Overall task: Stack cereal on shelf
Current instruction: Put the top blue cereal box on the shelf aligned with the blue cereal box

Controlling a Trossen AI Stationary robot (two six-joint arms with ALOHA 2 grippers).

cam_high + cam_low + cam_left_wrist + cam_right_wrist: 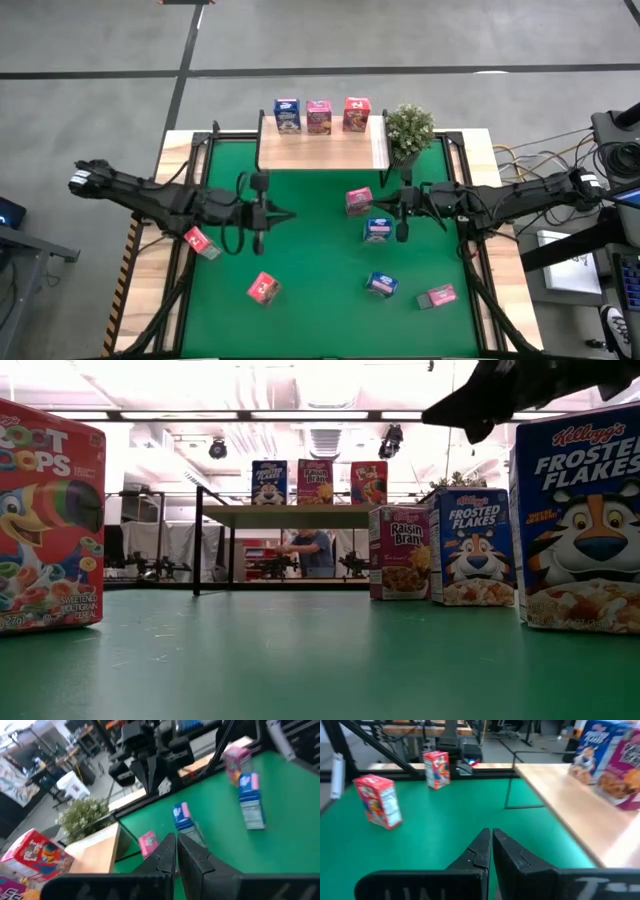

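Note:
The wooden shelf [320, 148] stands at the mat's far edge and carries three upright cereal boxes: blue [287, 115], pink [319, 117] and red [356, 114]. Several more boxes rest on the green mat: pink [359, 201], blue [377, 231], blue [381, 285], pink [437, 296], red [263, 289] and red [201, 242]. My left gripper [290, 214] [176, 840] hovers over the mat's left half, shut and empty. My right gripper [380, 208] [490, 834] hovers right of centre beside the pink box, shut and empty.
A small potted plant [409, 130] stands right of the shelf. Black frame bars [455, 170] run along the mat's sides. In the low view, large boxes stand close at the left [50, 520] and right [580, 520], with open mat between them. A person [315, 550] is in the room beyond.

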